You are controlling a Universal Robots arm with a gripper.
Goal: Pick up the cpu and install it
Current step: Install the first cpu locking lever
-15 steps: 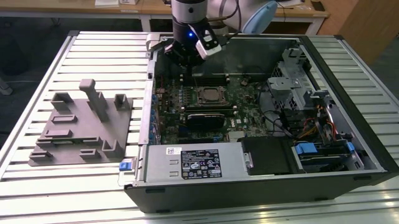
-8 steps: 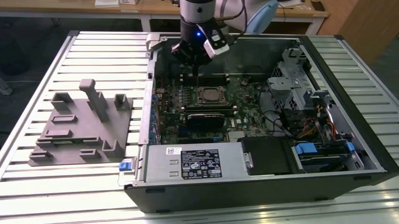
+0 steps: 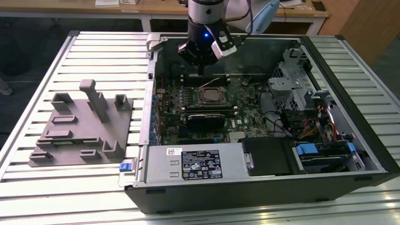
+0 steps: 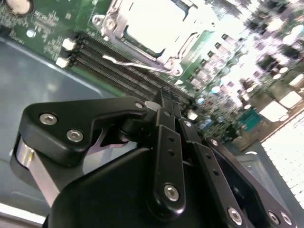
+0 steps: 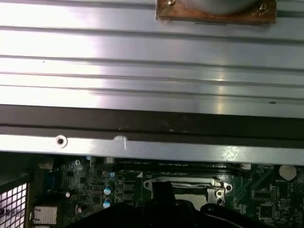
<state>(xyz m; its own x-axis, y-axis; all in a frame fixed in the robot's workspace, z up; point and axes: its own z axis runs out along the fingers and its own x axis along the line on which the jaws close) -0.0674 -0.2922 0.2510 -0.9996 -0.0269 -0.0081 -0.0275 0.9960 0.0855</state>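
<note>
Exterior view: a ribbed metal surface (image 3: 93,51) spans the frame, and an open computer case (image 3: 262,187) lies on it, covering the centre and right. Inside the case, a green motherboard (image 3: 247,110) fills the middle, a power supply box (image 3: 194,164) sits along the lower edge, and drive bays with coloured cables (image 3: 319,126) occupy the right side. At left of the frame, beside the case, a grey plastic tray (image 3: 75,136) with upright posts rests on the surface.

At top centre, the robot arm (image 3: 206,11) reaches down into the case. Its black hand (image 3: 200,70) hangs just above the motherboard, over the memory slots just above the square socket frame (image 3: 212,96) as the frame shows it.

In the second wrist view, the hand's (image 4: 164,102) dark linkages fill the lower half, and the fingers (image 4: 166,107) look drawn together at their tips with nothing visible between them. In the upper centre lies the socket frame (image 4: 156,52), its thin wire lever (image 4: 137,64) lying beside it, next to the memory slots (image 4: 118,71). A pale silvery square, the cpu (image 4: 152,21), sits inside that frame, though glare washes out its detail.

In the first wrist view, the socket frame (image 5: 187,185) appears at lower centre, with the case wall (image 5: 152,123) and ribbed surface (image 5: 152,57) above it.
</note>
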